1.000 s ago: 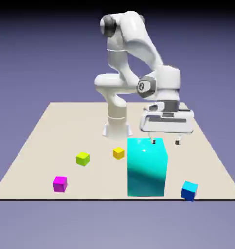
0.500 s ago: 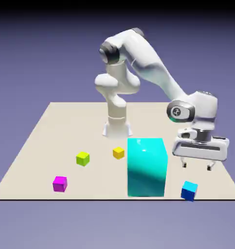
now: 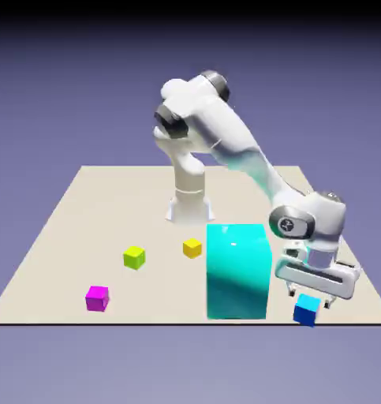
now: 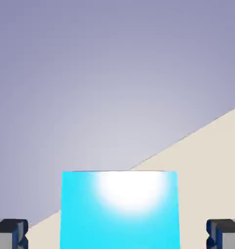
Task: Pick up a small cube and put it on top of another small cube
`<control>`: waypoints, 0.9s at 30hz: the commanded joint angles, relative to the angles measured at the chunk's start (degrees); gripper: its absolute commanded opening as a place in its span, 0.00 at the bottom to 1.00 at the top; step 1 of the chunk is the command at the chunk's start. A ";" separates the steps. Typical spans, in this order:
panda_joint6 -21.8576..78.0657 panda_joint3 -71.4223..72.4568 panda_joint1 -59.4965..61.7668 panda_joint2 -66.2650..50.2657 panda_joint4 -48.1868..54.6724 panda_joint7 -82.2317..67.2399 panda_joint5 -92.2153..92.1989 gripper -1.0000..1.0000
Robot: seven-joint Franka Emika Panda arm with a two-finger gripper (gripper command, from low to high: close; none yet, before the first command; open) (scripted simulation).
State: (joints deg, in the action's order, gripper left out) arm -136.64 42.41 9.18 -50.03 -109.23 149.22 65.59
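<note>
my tool [image 4: 117,234]: parted, holding nothing. small blue cube [image 4: 120,214] lies between fingertips, gap either side; big teal block [image 3: 237,272] stands beside.

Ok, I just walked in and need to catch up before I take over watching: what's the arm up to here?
The robot arm has its gripper open around the small blue cube near the table's front edge. In the hand view there is a gap on either side of the cube, so it isn't gripped. No cube is stacked yet: the magenta, green and yellow ones sit separately on the table, as does the big teal block.
</note>
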 commanded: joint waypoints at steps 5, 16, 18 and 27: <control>3.81 6.52 4.67 8.22 -3.85 -4.03 -7.03 0.00; -6.89 6.64 8.96 17.49 -2.04 -31.44 -22.12 0.00; -8.73 3.16 11.70 20.06 -4.30 -35.02 -25.43 0.00; -15.91 -15.53 25.43 31.88 -16.71 -48.18 -39.69 0.00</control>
State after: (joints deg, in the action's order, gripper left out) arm -152.60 26.89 34.61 -18.15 -125.94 101.02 25.88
